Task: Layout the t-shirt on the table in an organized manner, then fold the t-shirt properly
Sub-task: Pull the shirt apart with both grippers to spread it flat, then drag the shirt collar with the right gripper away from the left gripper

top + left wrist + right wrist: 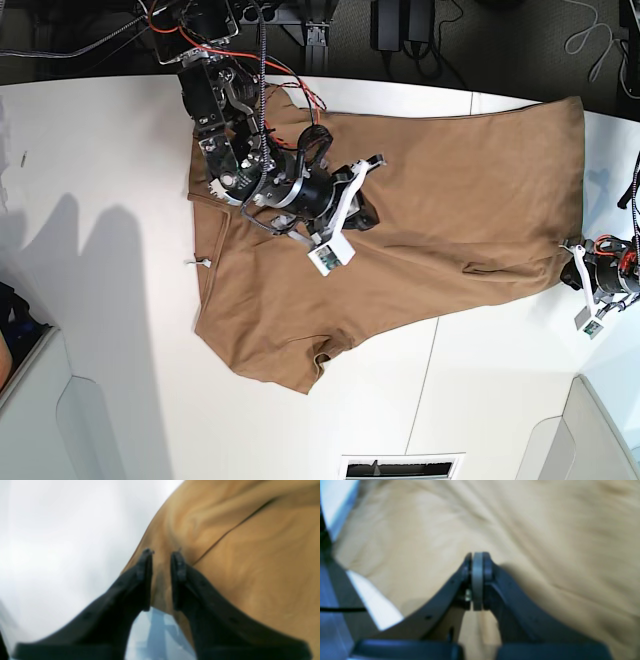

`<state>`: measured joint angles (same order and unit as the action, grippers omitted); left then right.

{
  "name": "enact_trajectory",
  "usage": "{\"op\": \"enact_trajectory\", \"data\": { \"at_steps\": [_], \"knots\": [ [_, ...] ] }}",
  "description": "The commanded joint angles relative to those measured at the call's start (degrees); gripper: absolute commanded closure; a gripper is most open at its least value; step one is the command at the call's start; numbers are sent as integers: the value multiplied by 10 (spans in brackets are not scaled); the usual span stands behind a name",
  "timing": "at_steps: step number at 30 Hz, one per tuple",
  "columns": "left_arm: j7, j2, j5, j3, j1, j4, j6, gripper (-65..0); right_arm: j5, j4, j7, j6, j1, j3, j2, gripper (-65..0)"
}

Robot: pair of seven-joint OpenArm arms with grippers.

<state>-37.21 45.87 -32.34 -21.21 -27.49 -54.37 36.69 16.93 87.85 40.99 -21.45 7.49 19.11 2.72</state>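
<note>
Cloth of the plain tan-brown short-sleeved t-shirt [420, 190] lies mostly spread over the matte white surface [100, 300], unfolded; the left hand [161, 555] straddles its edge, and the right hand [477, 562] is pressed together above its middle.

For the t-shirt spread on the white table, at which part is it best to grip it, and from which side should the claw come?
Probably the hem corner, where the left claw already straddles cloth. The t-shirt lies mostly flat on the table, so its middle gives little to pinch; at that corner the cloth edge meets bare table. Come from outside the hem, low over the table, toward the shirt.
</note>
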Motion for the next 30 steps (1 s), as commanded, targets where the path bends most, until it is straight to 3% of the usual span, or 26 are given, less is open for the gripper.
{"op": "enact_trajectory", "data": {
  "at_steps": [1, 3, 9, 12, 16, 20, 30],
  "knots": [
    [8, 13, -8, 5, -15, -6, 0, -64, 0, 10, -11, -4, 10, 7, 3, 0],
    [10, 12, -13, 5, -15, -6, 0, 0, -12, 9, -11, -4, 10, 21, 3, 0],
    [15, 12, -12, 5, 10, -1, 0, 0, -16, -1, -18, -4, 10, 31, 3, 0],
    [38, 4, 22, 5, 23, 23, -1, 0, -15, -17, -19, -4, 10, 31, 3, 0],
    [64, -16, 67, 5, 24, 68, -34, 0, -15, -29, -7, -6, 2, 31, 3, 0],
    [73, -27, 87, 5, 23, 77, -41, 0, -14, -29, 0, -29, -23, 31, 3, 0],
    [78, -41, 104, 5, -41, 77, -41, 0, -15, -28, 5, -30, -64, 31, -2, 0]
  ]
}}
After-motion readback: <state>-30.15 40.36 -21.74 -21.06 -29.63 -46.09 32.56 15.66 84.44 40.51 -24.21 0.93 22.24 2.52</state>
